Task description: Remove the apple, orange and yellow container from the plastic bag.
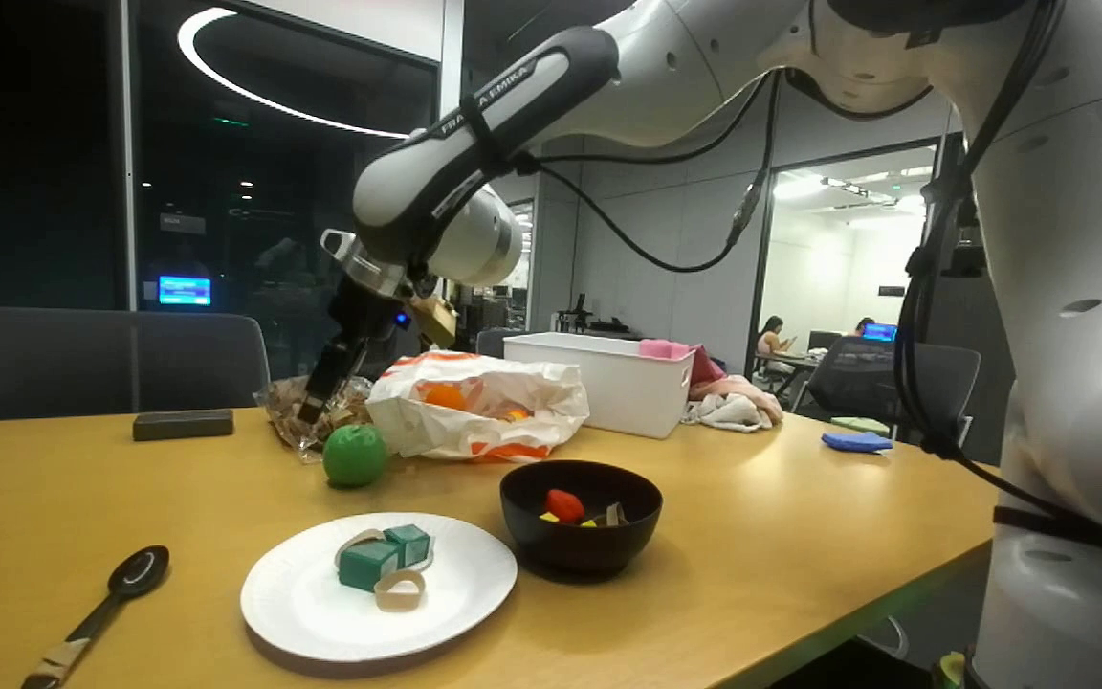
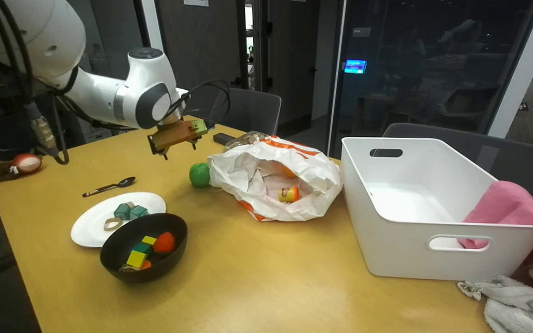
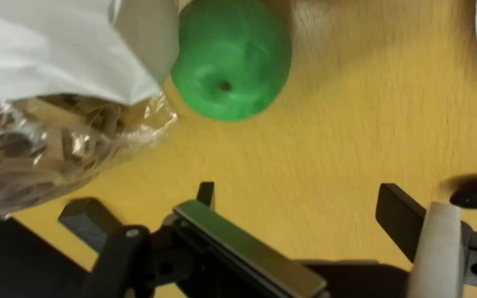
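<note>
Green apple (image 3: 230, 62) on the counter (image 2: 271, 268), just outside the white plastic bag (image 2: 234, 169); contact with it hard to judge. Orange (image 1: 446, 394) and yellow container (image 2: 288, 194) both inside the bag, seen through its mouth, the container on its side. Hand (image 3: 295, 195) above the counter, fingers spread well apart, apple outside the gap. Clear packet of tan pieces (image 3: 56, 153) next to the bag. Black bowl (image 1: 580, 550) beside the white plate (image 1: 321, 612).
</note>
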Tool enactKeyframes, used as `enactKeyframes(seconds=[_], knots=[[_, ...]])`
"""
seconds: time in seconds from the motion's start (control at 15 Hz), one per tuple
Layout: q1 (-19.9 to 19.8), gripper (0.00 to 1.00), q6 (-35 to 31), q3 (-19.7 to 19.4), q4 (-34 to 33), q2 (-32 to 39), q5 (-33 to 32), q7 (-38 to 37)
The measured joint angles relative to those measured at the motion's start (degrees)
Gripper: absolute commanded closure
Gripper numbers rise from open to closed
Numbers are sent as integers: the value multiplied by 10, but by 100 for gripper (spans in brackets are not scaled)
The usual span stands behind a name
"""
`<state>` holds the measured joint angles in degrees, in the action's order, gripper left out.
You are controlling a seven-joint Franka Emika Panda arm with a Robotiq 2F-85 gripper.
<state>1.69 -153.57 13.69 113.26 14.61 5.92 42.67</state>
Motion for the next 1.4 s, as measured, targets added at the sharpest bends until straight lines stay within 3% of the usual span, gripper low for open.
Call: enactKeyframes(seconds=[0.2,0.47,0.8,1.07,1.4], knots=[[-6,0,-30,-7,0,-48,11,-10],[-21,0,-31,-65,7,-89,3,-74],[-34,0,27,-131,54,-100,-93,-218],[-33,0,95,-141,85,-98,-145,-340],[-23,0,105,-136,69,-80,-107,-425]])
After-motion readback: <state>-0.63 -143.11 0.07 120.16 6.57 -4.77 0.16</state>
